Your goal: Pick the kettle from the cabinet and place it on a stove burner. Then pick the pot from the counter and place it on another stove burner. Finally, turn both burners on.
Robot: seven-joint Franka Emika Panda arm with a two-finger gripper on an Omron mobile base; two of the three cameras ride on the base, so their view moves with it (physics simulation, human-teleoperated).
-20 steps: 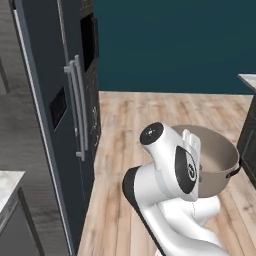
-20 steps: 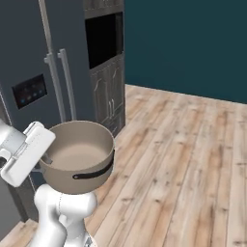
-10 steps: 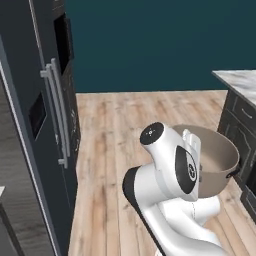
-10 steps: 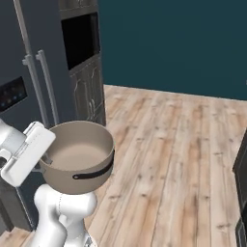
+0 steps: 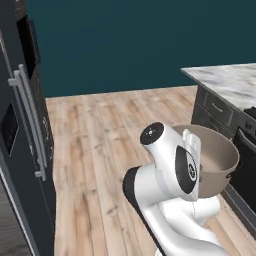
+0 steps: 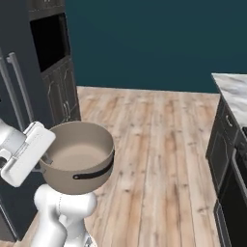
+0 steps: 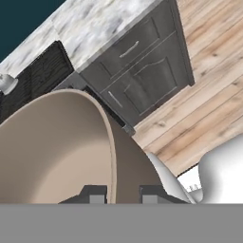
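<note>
The gripper pinches the pot's rim, one finger inside, one outside; the pot rides above the floor (stove far right); keep it level, approach a free burner slowly.

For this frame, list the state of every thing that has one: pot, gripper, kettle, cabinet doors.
pot: held off the floor by its rim, upright, nothing inside
gripper: shut on the pot wall, one of the fingers inside, one outside
kettle: standing on the stove
counter cabinet: drawer and door closed
</note>
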